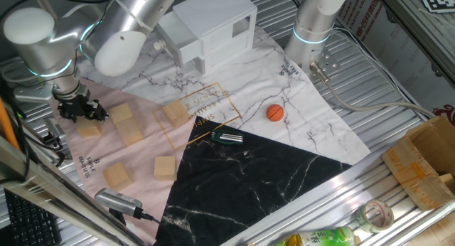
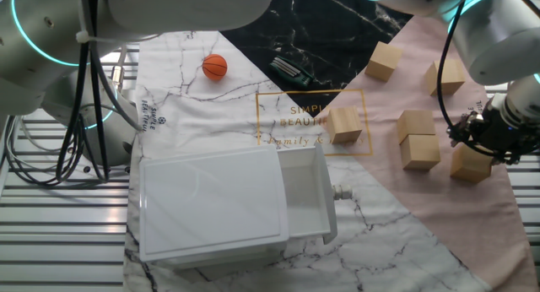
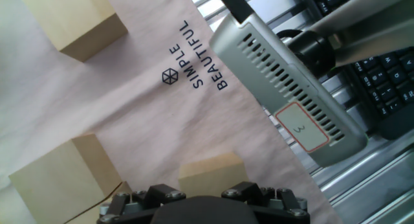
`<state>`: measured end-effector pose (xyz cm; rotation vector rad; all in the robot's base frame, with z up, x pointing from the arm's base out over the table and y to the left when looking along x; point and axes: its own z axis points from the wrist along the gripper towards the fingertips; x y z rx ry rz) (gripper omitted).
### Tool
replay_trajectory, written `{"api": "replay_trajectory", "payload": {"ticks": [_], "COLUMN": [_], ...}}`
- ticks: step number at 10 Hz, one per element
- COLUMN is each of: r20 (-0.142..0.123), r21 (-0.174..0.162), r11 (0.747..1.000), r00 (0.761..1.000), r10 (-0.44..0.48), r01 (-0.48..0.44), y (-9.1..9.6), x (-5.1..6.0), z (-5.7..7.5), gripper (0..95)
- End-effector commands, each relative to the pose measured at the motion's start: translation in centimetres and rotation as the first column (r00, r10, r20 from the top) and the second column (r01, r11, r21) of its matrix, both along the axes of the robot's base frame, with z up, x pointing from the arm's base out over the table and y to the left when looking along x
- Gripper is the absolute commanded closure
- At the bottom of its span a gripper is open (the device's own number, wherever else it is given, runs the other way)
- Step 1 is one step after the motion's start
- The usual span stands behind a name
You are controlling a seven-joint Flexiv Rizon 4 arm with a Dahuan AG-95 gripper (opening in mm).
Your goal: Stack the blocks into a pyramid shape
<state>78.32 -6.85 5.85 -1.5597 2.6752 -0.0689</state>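
Six tan wooden blocks lie on the mat. In one fixed view they are at the far left (image 1: 89, 129), two close together (image 1: 122, 112) (image 1: 131, 132), one on the gold print (image 1: 175, 112), and two in front (image 1: 165, 167) (image 1: 116, 176). My gripper (image 1: 79, 111) hangs just over the far-left block, which rests on the pink cloth. The jaws look spread, one on each side of that block. The other fixed view shows the gripper (image 2: 494, 136) above that block (image 2: 470, 164). In the hand view that block (image 3: 210, 172) sits between the finger bases; the fingertips are hidden.
A white drawer cabinet (image 1: 210, 29) stands at the back. An orange ball (image 1: 275, 112) and a small dark green object (image 1: 227, 138) lie on the mat. A grey camera unit (image 3: 284, 88) sits by the mat's edge, and a cardboard box (image 1: 426, 164) at right.
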Motion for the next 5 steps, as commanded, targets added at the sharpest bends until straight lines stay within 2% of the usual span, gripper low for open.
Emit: {"api": "replay_trajectory", "payload": {"ticks": [1,5], "r20": [-0.002,-0.009], "r21": [0.0,-0.003], "r11": [1.0,0.996], "r00": [1.0,0.996], "r10": [0.029,0.084], "r01": [-0.029,-0.084], "y": [-0.17,-0.41], "x": [0.47,0.81], "z": [0.0,-0.63], "gripper": [19.0,19.0]}}
